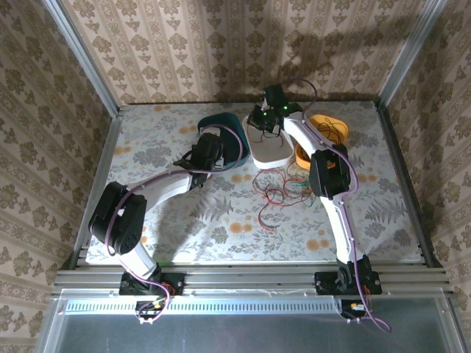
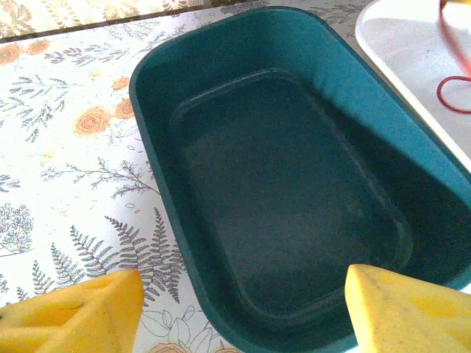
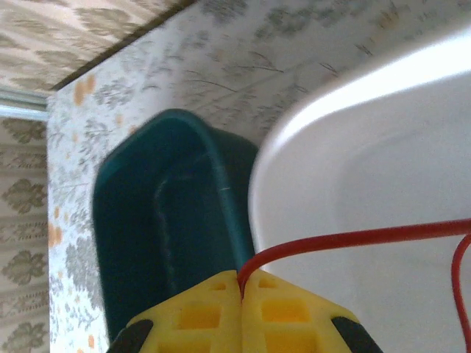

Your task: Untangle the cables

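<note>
Currently my right fingers [image 3: 199, 316] pinch one red cable [image 3: 353, 239] over the white tub [image 3: 383, 147]; left fingers [image 2: 81, 312] gape empty. Next: probably lower, release.

Left arm folds back at the elbow, its forearm running toward 2 o'clock; the left claw [image 2: 243, 316] hangs with yellow fingers [image 2: 73, 312] spread wide. Right arm stretches long toward 11 o'clock, the right claw [image 3: 241, 309] pinched tight on a red cable [image 3: 353, 237].
</note>
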`<state>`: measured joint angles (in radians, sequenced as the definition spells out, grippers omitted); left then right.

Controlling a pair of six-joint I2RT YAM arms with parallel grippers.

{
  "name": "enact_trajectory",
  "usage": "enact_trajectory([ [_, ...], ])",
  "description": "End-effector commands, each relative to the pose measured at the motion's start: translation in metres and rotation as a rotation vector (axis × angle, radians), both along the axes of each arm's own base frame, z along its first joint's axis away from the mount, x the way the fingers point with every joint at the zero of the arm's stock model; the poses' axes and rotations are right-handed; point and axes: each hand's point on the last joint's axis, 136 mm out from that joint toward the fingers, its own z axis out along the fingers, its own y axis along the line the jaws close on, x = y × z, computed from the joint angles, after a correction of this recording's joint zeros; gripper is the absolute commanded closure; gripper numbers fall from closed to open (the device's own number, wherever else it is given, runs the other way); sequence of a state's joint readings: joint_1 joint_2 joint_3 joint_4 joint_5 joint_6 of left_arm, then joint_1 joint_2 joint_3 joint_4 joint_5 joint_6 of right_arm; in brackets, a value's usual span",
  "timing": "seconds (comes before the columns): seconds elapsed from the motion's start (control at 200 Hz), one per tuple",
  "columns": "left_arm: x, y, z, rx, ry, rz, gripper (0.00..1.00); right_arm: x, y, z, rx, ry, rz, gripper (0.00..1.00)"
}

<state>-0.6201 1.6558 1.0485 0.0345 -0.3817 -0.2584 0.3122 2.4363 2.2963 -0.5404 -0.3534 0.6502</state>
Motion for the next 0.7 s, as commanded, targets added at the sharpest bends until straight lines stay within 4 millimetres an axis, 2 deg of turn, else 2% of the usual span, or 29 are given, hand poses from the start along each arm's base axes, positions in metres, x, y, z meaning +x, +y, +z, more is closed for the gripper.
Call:
enact_trajectory([
  [0.0, 0.004, 0.001, 0.012, -0.02, -0.018, 0.007, 0.26, -0.023, 0.002, 0.064, -0.053, -0.129, 0.131, 1.0],
  [0.16, 0.003, 0.001, 0.009, -0.031, -0.013, 0.011, 0.26, -0.042, 0.004, 0.074, -0.151, -0.169, 0.211, 1.0],
  [0.24, 0.003, 0.001, 0.009, -0.034, -0.014, 0.013, 0.26, -0.048, 0.005, 0.07, -0.15, -0.153, 0.232, 1.0],
  [0.49, 0.001, 0.0, 0.012, -0.033, -0.021, 0.018, 0.26, -0.069, 0.023, 0.034, 0.058, -0.031, 0.337, 1.0],
  [0.57, 0.0, -0.001, 0.011, -0.031, -0.019, 0.016, 0.26, -0.071, 0.02, 0.021, 0.128, 0.01, 0.325, 1.0],
  [0.695, -0.002, -0.001, 0.01, -0.025, -0.017, 0.017, 0.26, -0.067, 0.001, 0.005, 0.185, 0.048, 0.258, 0.99],
])
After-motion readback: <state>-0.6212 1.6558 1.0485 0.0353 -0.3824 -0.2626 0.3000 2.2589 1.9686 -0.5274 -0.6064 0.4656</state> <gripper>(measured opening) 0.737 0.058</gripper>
